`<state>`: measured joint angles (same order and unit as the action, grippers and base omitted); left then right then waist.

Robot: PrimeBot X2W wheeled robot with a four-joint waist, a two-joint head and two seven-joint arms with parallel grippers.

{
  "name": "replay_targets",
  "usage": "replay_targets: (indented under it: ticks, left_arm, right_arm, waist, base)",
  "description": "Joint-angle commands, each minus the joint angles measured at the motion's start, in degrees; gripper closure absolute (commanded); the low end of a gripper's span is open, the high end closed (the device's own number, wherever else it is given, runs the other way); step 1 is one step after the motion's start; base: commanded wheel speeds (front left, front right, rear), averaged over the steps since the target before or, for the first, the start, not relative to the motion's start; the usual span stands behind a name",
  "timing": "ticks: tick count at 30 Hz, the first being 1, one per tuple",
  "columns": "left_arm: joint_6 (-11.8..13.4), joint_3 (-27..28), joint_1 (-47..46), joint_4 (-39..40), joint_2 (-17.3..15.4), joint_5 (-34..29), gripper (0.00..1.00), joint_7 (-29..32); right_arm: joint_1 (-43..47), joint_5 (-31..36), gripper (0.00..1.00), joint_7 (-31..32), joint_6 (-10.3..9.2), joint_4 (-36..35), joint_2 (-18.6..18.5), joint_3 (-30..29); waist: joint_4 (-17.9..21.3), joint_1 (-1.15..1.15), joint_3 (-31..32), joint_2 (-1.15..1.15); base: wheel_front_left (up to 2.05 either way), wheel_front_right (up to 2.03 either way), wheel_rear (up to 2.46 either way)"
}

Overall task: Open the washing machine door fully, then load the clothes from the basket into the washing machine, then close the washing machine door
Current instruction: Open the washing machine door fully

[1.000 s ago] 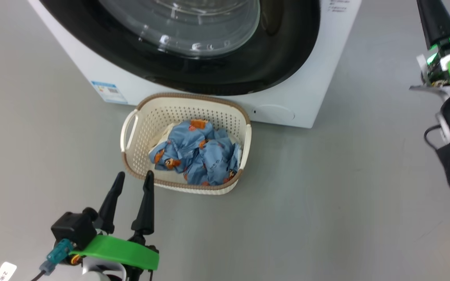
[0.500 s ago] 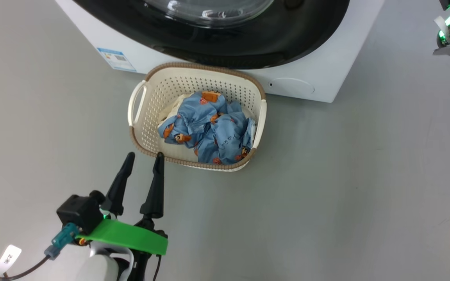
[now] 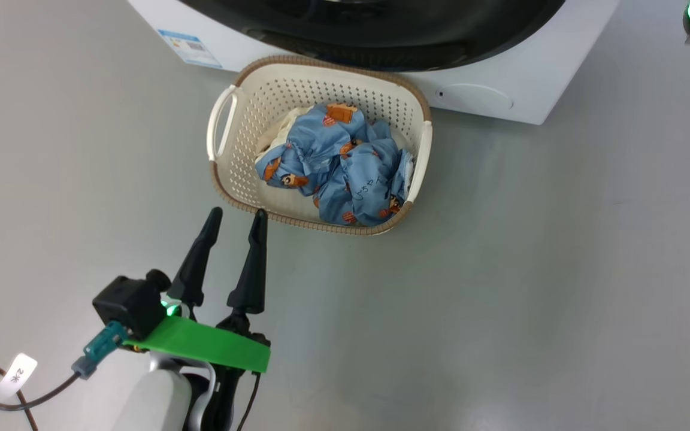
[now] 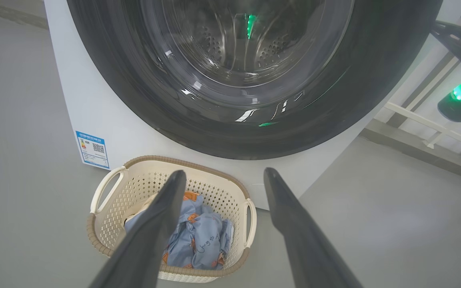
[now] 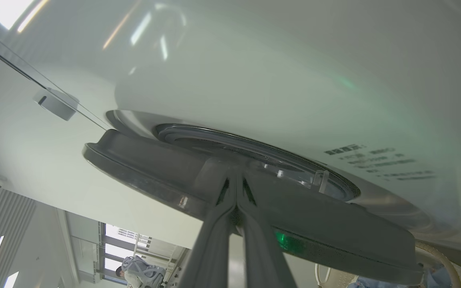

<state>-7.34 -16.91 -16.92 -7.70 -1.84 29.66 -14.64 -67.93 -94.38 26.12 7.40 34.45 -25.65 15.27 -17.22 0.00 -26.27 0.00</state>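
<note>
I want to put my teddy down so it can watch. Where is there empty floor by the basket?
The floor right of the basket is bare, out from the washing machine corner. Left of the basket is bare too. It is crowded behind the basket, which sits close to the machine, and at its near rim, where the left gripper points.

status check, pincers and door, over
Left pincer open, empty, near the basket. Right pincer shut, tips at the washing machine door edge; door looks barely ajar. Clothes in basket, parked under the door.
</note>
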Motion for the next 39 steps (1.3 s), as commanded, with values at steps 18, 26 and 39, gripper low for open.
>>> replay_targets:
  ticks: [18, 26, 39]
  left_arm:
    - [-0.1, 0.6, -2.5, 2.3, -1.0, 1.8, 0.0, -0.4]
    - [-0.1, 1.1, -2.0, 1.7, -1.0, 1.5, 0.0, -0.4]
    - [-0.1, 2.6, 0.7, 0.8, -1.0, 0.0, 0.0, -0.4]
  right_arm:
    - [-5.4, 4.9, 1.0, 2.1, 0.09, 0.6, 1.8, 3.0]
    - [-1.2, 7.0, 1.0, 3.7, 0.09, -1.7, 1.8, 7.0]
    - [7.4, 6.5, 1.0, 4.6, 0.09, -8.0, 3.1, 11.8]
  waist:
    - [-3.0, 0.0, -2.9, 0.0]
    - [-2.4, 0.0, -0.8, 0.0]
    - [-0.9, 0.0, 4.8, 0.0]
  base:
    - [0.0, 0.0, 0.0]
    - [0.0, 0.0, 0.0]
    - [0.0, 0.0, 0.0]
